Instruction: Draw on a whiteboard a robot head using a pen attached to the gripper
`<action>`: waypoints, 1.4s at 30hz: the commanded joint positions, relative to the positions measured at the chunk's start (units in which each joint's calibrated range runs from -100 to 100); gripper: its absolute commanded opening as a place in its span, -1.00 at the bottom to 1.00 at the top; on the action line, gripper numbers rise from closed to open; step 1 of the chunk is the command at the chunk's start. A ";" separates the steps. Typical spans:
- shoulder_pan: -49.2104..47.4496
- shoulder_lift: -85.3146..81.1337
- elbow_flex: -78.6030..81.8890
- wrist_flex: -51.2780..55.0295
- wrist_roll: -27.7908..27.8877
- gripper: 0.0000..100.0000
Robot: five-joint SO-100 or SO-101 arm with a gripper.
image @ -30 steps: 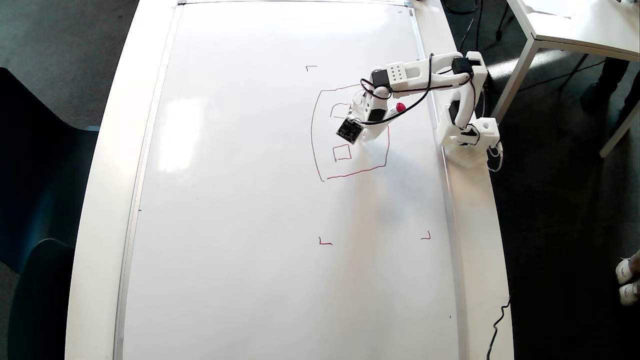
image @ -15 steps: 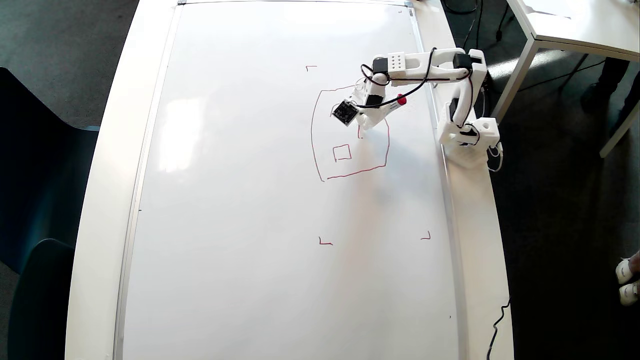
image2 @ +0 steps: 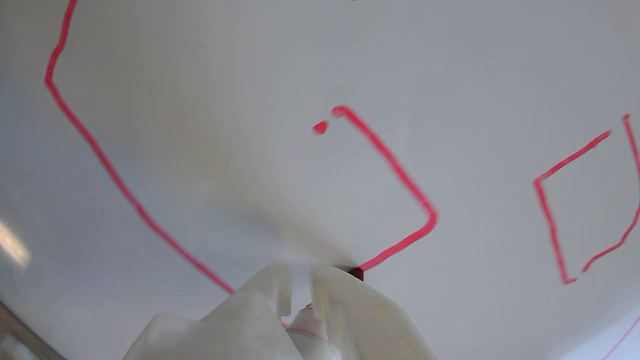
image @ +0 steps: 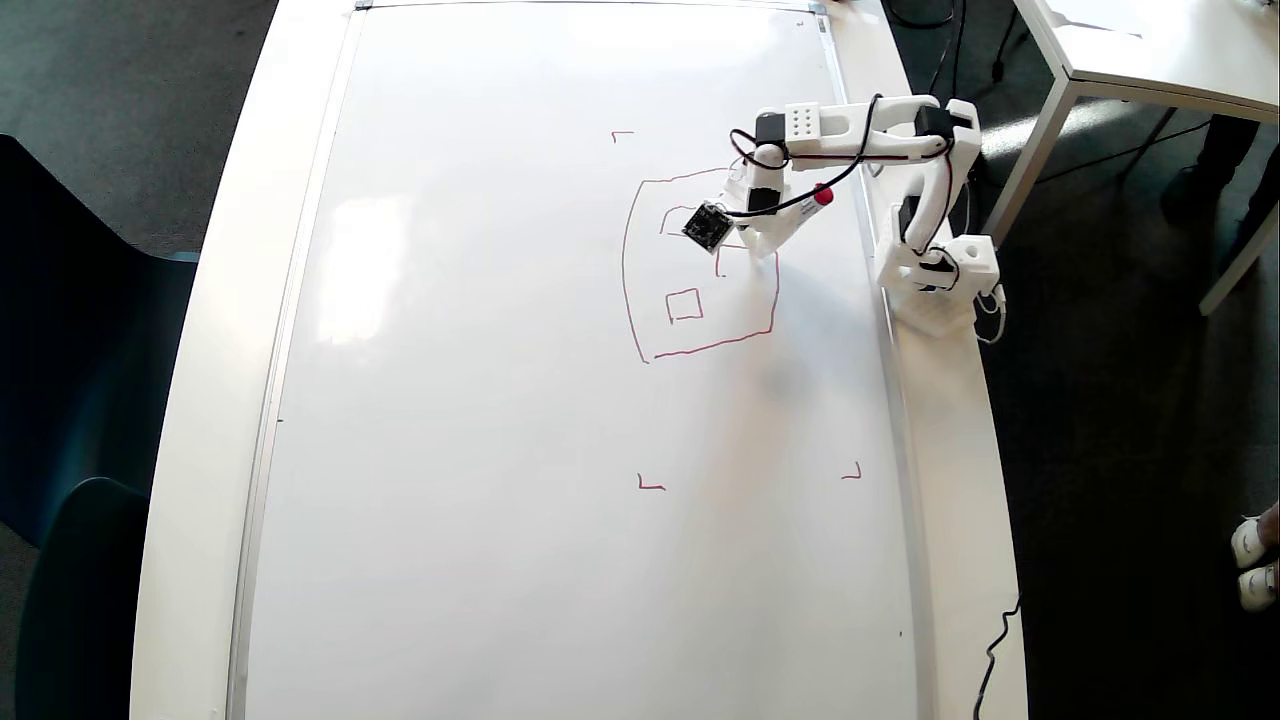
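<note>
The whiteboard (image: 500, 400) covers nearly the whole table in the overhead view. Its upper right holds the robot head (image: 715, 344), a red rounded outline with a small square (image: 684, 292) inside. My white gripper (image: 757, 245) hangs over the outline's upper right part, shut beside the attached pen (image: 803, 207), whose red end (image: 822, 196) points toward the arm. In the wrist view the fingertips (image2: 327, 287) are beside the pen and its dark red tip (image2: 356, 273) touches the whiteboard (image2: 200, 100). A fresh red stroke (image2: 432, 216) ends at the tip; a finished small square (image2: 542, 200) lies at the right.
The arm's base (image: 938, 275) sits on the white table rim right of the board. Small red corner marks (image: 650, 485) (image: 852, 473) (image: 622, 134) are on the board. A second white table (image: 1150, 50) stands top right, dark chairs (image: 60, 350) left, a black cable (image: 990, 650) lower right.
The gripper moved up, then right in the overhead view. A new short vertical stroke and a horizontal stroke have appeared inside the outline.
</note>
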 commanded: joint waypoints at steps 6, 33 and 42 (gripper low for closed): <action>-0.70 -6.08 5.34 -0.47 -0.31 -0.99; -4.68 1.55 0.89 -13.76 -1.28 -0.99; -7.04 -2.39 1.80 -12.72 -0.96 -0.99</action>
